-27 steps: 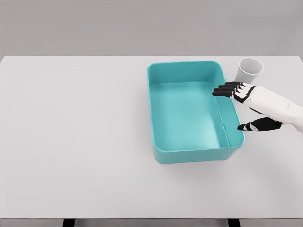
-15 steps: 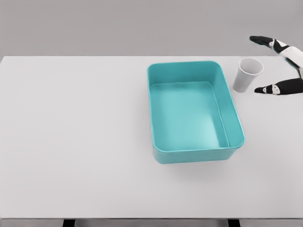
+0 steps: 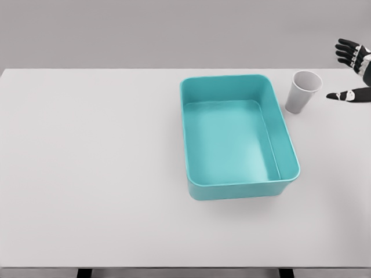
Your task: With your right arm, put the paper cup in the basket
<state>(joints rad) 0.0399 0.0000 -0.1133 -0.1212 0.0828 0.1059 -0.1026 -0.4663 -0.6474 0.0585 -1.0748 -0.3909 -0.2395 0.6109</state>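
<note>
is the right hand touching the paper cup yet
Apart. The head view shows bare table between the right hand, fingers spread at the picture's right edge, and the upright paper cup.

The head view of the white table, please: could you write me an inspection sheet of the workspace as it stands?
Surface: flat white table, no marks seen.
Job's things: white paper cup stands upright on the table, just right of the basket, not held. Teal rectangular plastic basket sits right of centre, with nothing inside.
Clutter: nothing seen.
Hands: right hand at the right edge, beside the cup and apart from it, black fingers spread, holding nothing. Left hand not in view.
Cables: nothing seen.
Surroundings: plain grey backdrop behind the table; dark table legs show at the bottom edge.
</note>
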